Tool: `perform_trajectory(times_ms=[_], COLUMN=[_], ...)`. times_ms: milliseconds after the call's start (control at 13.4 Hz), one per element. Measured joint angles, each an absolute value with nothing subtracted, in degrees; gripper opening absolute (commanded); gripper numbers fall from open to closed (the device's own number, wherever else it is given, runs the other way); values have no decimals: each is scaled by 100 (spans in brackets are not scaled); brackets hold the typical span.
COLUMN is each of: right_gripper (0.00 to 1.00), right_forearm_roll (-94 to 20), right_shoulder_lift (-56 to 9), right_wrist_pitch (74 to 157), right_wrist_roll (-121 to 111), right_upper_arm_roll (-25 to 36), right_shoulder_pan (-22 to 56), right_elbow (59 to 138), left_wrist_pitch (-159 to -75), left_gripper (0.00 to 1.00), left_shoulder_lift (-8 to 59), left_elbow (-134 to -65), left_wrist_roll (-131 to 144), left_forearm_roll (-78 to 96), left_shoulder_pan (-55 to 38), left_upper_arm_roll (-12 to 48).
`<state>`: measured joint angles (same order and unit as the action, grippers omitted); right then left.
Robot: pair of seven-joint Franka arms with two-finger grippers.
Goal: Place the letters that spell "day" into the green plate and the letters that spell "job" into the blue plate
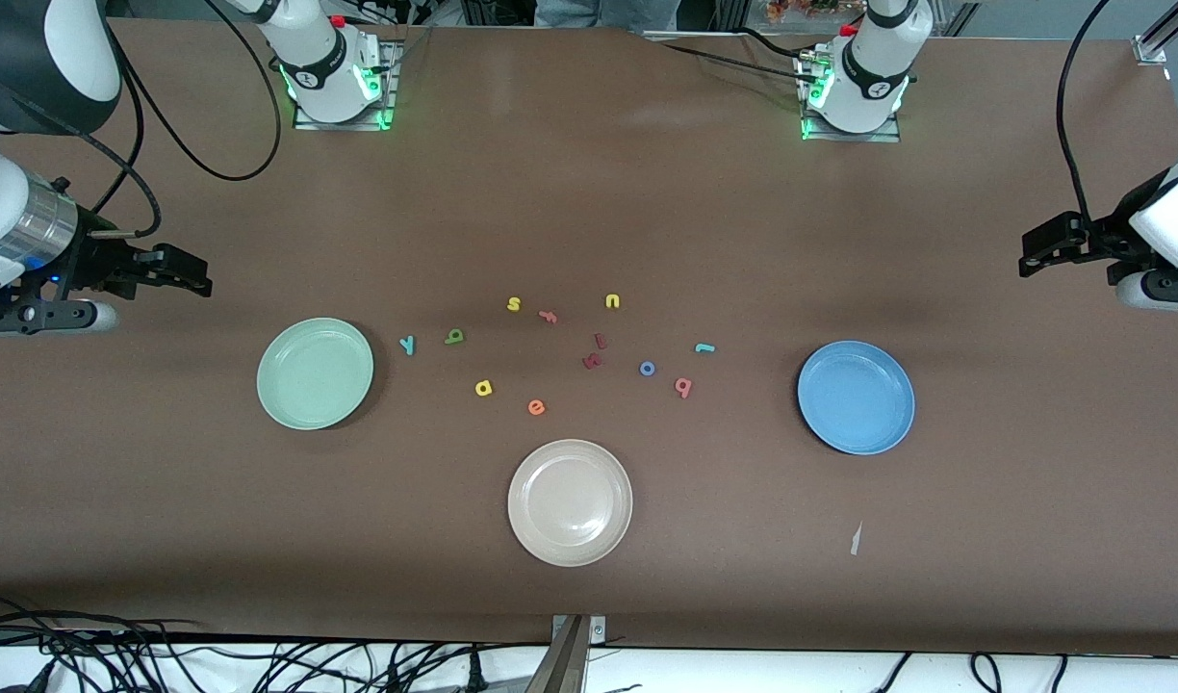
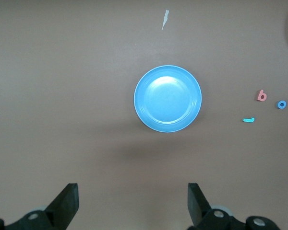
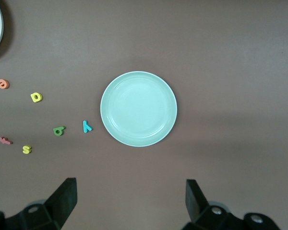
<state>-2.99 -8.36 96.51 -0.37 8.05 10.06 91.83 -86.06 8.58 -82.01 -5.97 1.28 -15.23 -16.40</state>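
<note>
The green plate (image 1: 315,373) (image 3: 138,109) lies empty toward the right arm's end. Beside it on the table are the teal y (image 1: 408,345) (image 3: 87,126), the olive-green letter (image 1: 454,336) (image 3: 59,130) and the yellow stemmed letter (image 1: 484,388) (image 3: 36,97). The blue plate (image 1: 856,397) (image 2: 168,98) lies empty toward the left arm's end. Between it and the table's middle are the teal j (image 1: 705,347) (image 2: 249,120), blue o (image 1: 648,368) (image 2: 282,104) and pinkish-red b (image 1: 683,387) (image 2: 261,96). My right gripper (image 1: 196,274) (image 3: 131,199) hangs open over bare table by the green plate. My left gripper (image 1: 1032,252) (image 2: 133,201) hangs open over bare table by the blue plate.
A beige plate (image 1: 570,501) lies nearest the front camera, mid-table. Other loose letters lie in the middle: yellow s (image 1: 514,304), yellow u (image 1: 612,301), pink f (image 1: 549,316), orange e (image 1: 536,407) and two dark red letters (image 1: 592,361). A paper scrap (image 1: 855,539) lies near the blue plate.
</note>
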Motion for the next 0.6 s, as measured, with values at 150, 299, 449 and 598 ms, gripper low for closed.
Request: perform_trajectory(times_ms=[150, 299, 449, 598], right_gripper=[100, 100, 100, 100], right_forearm_roll=[-268, -235, -233, -232], right_shoulder_lift=[-836, -836, -836, -836], right_wrist_pitch=[9650, 9650, 9650, 9642], right_wrist_roll=[-37, -37, -39, -39], right_upper_arm_roll=[805, 805, 804, 804], right_shoulder_pan=[1006, 1006, 1007, 1007], right_elbow=[9180, 9167, 9153, 9151], left_wrist_pitch=[-8606, -8606, -8606, -8606], left_gripper=[100, 100, 100, 100], left_shoulder_lift=[858, 858, 858, 858], left_elbow=[-8201, -8200, -8200, -8200], left_wrist_roll=[-597, -597, -597, -597], left_forearm_roll=[128, 128, 128, 128], left_shoulder_pan=[-1523, -1522, -1519, -1513], left_upper_arm_roll=[-1640, -1640, -1640, -1640])
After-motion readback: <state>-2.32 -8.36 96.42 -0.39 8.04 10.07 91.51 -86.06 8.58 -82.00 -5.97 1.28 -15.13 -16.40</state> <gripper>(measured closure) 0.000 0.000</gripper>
